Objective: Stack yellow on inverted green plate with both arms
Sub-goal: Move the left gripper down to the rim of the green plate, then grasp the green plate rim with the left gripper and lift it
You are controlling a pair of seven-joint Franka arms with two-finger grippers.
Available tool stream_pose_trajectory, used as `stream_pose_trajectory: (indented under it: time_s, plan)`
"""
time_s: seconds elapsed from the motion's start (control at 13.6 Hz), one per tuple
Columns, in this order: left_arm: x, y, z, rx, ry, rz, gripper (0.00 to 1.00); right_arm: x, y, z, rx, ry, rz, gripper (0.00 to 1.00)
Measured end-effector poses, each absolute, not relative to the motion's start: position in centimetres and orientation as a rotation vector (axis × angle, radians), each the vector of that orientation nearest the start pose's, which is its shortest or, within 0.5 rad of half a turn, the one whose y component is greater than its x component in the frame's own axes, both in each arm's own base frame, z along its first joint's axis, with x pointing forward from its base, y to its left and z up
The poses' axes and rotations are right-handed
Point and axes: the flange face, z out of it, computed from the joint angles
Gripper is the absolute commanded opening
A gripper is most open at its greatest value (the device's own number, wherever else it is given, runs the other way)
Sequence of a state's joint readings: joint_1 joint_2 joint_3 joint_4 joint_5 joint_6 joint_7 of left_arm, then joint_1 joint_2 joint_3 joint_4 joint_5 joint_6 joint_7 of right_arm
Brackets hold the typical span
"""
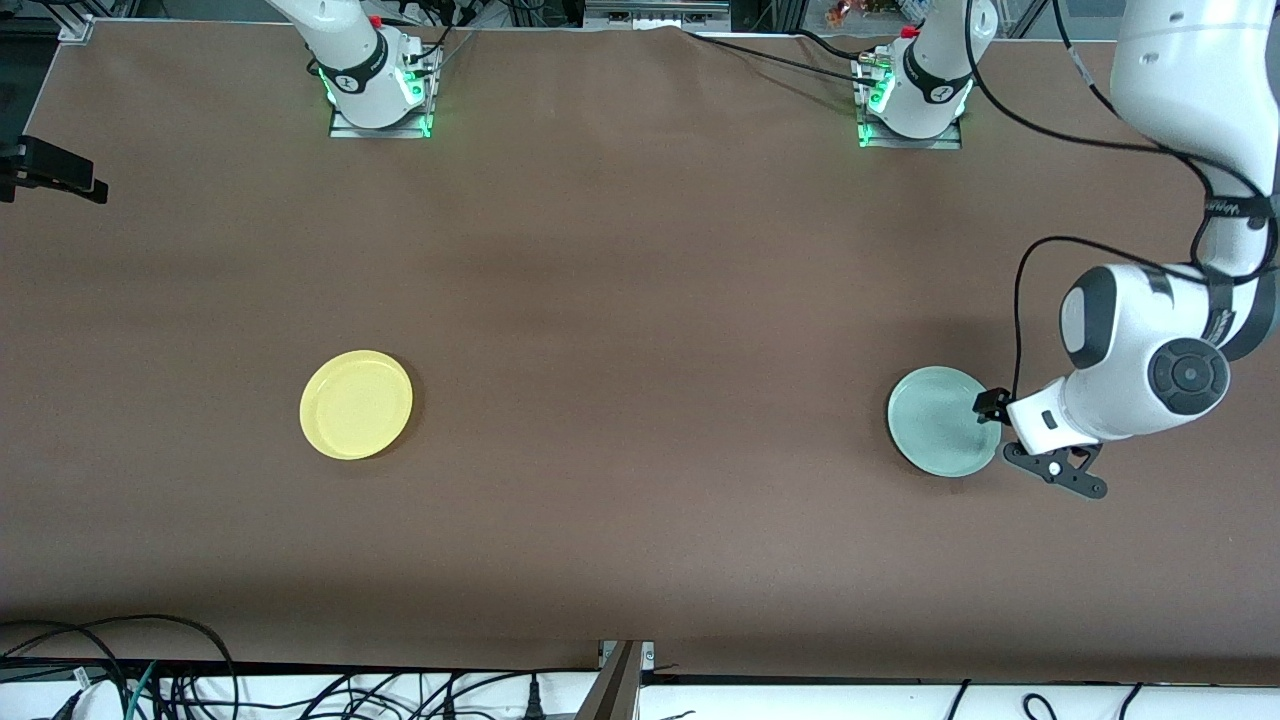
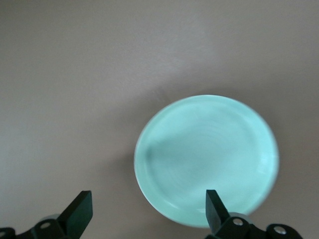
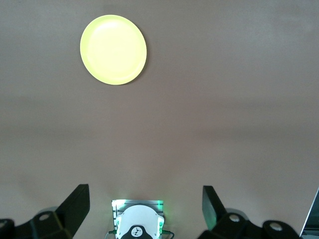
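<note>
- Surface: I had a brown table [image 1: 640, 300] before me, both arm bases bolted along its edge farthest from the front camera, each base lit green. Loose cables [image 1: 150, 680] hung below the table edge nearest that camera.
- Item, yellow plate [image 1: 356, 404]: it lay flat on the table toward the right arm's end, hollow side up, with nothing touching it. The right wrist view showed it whole, well apart from the fingers.
- Item, green plate [image 1: 938, 420]: it lay flat on the table toward the left arm's end, well apart from the yellow plate. I could see its hollow side up and its raised rim around it.
- Left gripper [image 2: 149, 211]: it hung low over the green plate's edge on the side toward the left arm's end of the table. I read its fingers [image 2: 79, 211] as spread wide and holding nothing, one of them over the plate's rim and the other over bare table.
- Right gripper [image 3: 144, 209]: at the left edge of the front view; its arm waited high above its own base. Its fingers [image 3: 77, 204] stood wide apart, empty.
</note>
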State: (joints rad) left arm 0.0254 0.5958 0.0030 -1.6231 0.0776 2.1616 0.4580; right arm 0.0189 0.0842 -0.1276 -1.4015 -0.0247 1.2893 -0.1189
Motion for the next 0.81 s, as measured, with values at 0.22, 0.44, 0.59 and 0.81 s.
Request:
stream_pose_trajectory:
  time_s: [0.22,0.44,0.59,0.81]
  plan:
    - [68.4,3.9,22.5,-3.046,0.774,0.107,1.0,54.6,-5.9,63.4,-3.139,-0.008,0.312,1.0]
    - [68.2,3.7,21.0,-3.058,0.827,0.128,1.0,54.6,-5.9,63.4,-3.139,-0.008,0.312,1.0]
    - [68.1,4.3,19.9,-3.05,0.877,0.142,1.0,54.6,-5.9,63.4,-3.139,-0.008,0.312,1.0]
    - [67.9,4.4,18.6,-3.036,1.006,0.143,1.0,54.6,-5.9,63.4,-3.139,-0.008,0.312,1.0]
